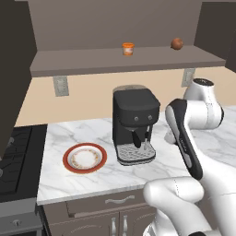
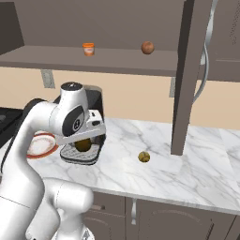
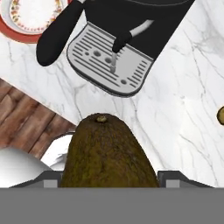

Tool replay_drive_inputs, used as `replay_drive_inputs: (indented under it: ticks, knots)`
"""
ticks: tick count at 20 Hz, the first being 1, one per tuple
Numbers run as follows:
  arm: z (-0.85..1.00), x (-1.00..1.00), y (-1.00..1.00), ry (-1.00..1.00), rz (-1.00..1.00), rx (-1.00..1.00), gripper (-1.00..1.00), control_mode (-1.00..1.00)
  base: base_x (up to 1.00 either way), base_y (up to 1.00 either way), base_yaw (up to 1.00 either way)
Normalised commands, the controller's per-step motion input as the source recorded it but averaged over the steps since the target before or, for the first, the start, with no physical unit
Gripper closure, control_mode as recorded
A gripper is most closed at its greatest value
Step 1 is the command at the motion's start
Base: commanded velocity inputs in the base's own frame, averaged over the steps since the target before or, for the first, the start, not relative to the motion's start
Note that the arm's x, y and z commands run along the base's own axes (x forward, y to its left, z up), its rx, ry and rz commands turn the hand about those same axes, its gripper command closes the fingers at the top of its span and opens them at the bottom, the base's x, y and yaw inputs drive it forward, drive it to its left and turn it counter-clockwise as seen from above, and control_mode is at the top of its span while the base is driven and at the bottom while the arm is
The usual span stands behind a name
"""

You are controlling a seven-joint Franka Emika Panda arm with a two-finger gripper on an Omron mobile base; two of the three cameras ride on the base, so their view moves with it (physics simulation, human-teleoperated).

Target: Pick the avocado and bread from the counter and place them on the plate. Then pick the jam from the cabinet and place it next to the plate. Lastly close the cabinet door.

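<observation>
At the left of the counter (image 1: 92,179) the plate (image 1: 85,158) lies bare, just left of a black coffee machine (image 1: 134,123). The gripper (image 2: 84,144) hangs to the right of the machine's drip tray, clamped on the avocado (image 3: 108,153). Further right the bread (image 2: 144,157) rests on the marble. On the far cabinet (image 2: 28,56) shelf above stands the jam (image 2: 88,49), a reddish-brown ball (image 2: 147,48) to its right.

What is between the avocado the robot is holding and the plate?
The black coffee machine stands on the counter between the held avocado and the plate, so the end effector would likely carry it over or around.
</observation>
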Motion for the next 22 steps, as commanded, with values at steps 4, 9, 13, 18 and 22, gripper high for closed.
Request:
replay_drive_inputs:
  ticks: [4, 9, 13, 18, 22]
  knots:
    - [0.09, -0.02, 0.45, 0.05, -0.06, 0.00, 1.00, -1.00, 0.00, 0.00, 0.00]
    - [0.06, 0.00, 0.58, 0.11, -0.05, 0.00, 1.00, -1.00, 0.00, 0.00, 0.00]
    - [0.06, 0.00, 0.63, 0.12, -0.06, 0.00, 1.00, -1.00, 0.00, 0.00, 0.00]
    - [0.04, 0.00, 0.61, 0.10, -0.06, 0.00, 1.00, -1.00, 0.00, 0.00, 0.00]
    - [0.00, 0.00, 0.62, 0.09, -0.06, -0.03, 1.00, -1.00, 0.00, 0.00, 0.00]
